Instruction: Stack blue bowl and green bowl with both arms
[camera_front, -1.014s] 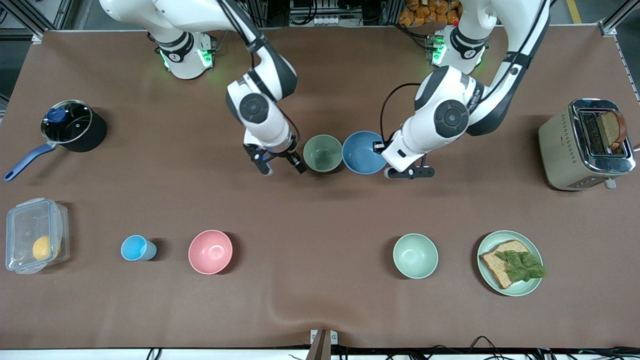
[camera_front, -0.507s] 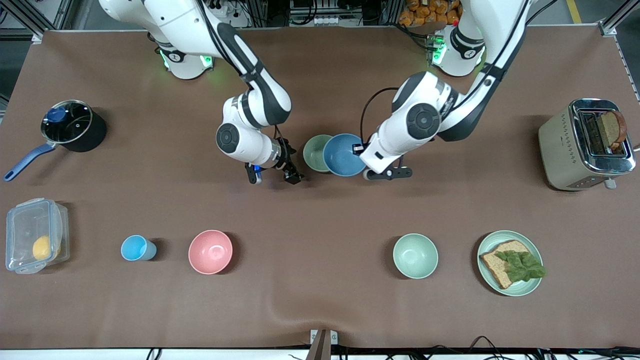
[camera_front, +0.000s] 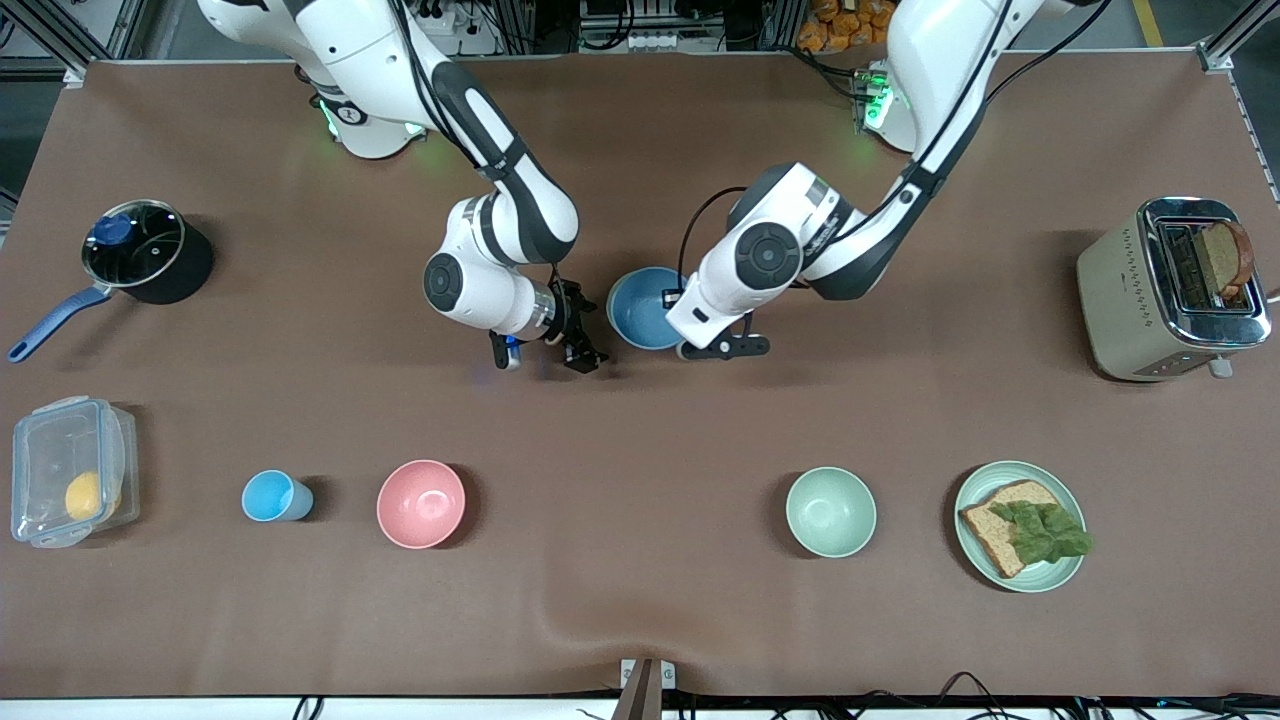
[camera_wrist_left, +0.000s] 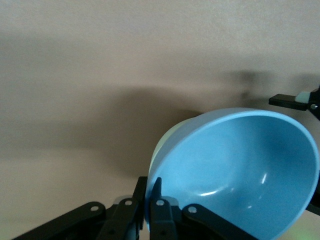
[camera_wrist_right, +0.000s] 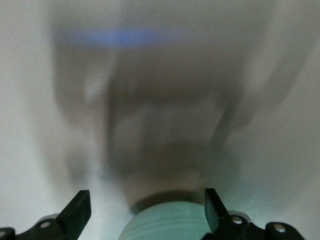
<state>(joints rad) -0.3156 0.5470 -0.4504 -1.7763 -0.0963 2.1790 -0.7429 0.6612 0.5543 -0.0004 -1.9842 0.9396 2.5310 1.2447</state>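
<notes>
The blue bowl (camera_front: 640, 310) is held by its rim in my left gripper (camera_front: 678, 305), which is shut on it. It sits tilted over the green bowl and covers it in the front view. In the left wrist view the blue bowl (camera_wrist_left: 240, 170) fills the lower right of the frame, my left gripper (camera_wrist_left: 150, 197) pinches its rim, and a strip of the green bowl (camera_wrist_left: 159, 146) shows beneath it. My right gripper (camera_front: 543, 355) is open and empty, low at the table beside the bowls toward the right arm's end. In the right wrist view the green bowl's outer wall (camera_wrist_right: 167, 222) lies between the open fingers of my right gripper (camera_wrist_right: 146, 200).
A second green bowl (camera_front: 830, 512), a plate (camera_front: 1065, 572) with bread and lettuce, a pink bowl (camera_front: 421, 503) and a light-blue cup (camera_front: 272, 496) stand nearer the front camera. A toaster (camera_front: 1170, 290), a lidded pot (camera_front: 140, 255) and a clear container (camera_front: 70, 470) stand at the table's ends.
My left gripper has carried the blue bowl toward the right arm's end until it covers the green bowl. My right gripper has moved lower beside the green bowl and turned.
</notes>
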